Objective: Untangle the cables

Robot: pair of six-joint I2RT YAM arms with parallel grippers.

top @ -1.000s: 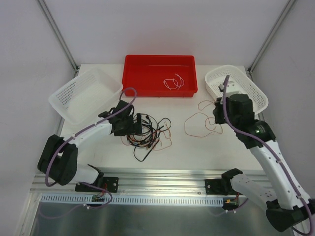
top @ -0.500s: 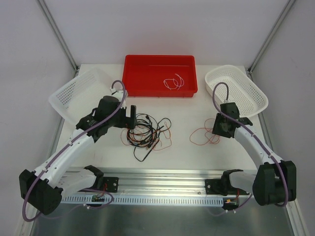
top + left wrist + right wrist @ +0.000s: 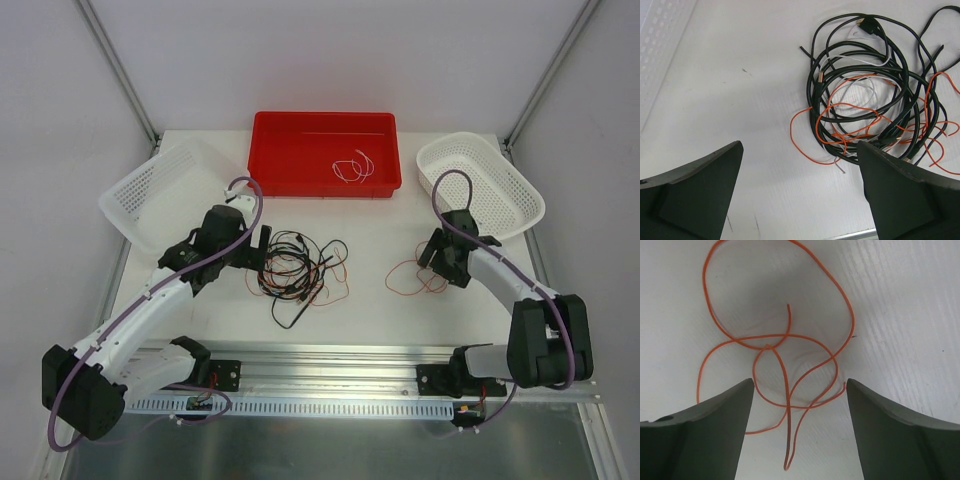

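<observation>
With left gripper [image 3: 797, 150] and right gripper [image 3: 800, 382] both agape and empty, cables [image 3: 875, 95] likely light, floppy, snag-prone: pinch orange loop [image 3: 791, 127] at tangle's 8 o'clock.

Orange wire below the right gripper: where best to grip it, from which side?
Probably where its loops cross, from straight above: the orange wire lies flat on the table, and that crossing sits between the fingers of the open right gripper.
</observation>
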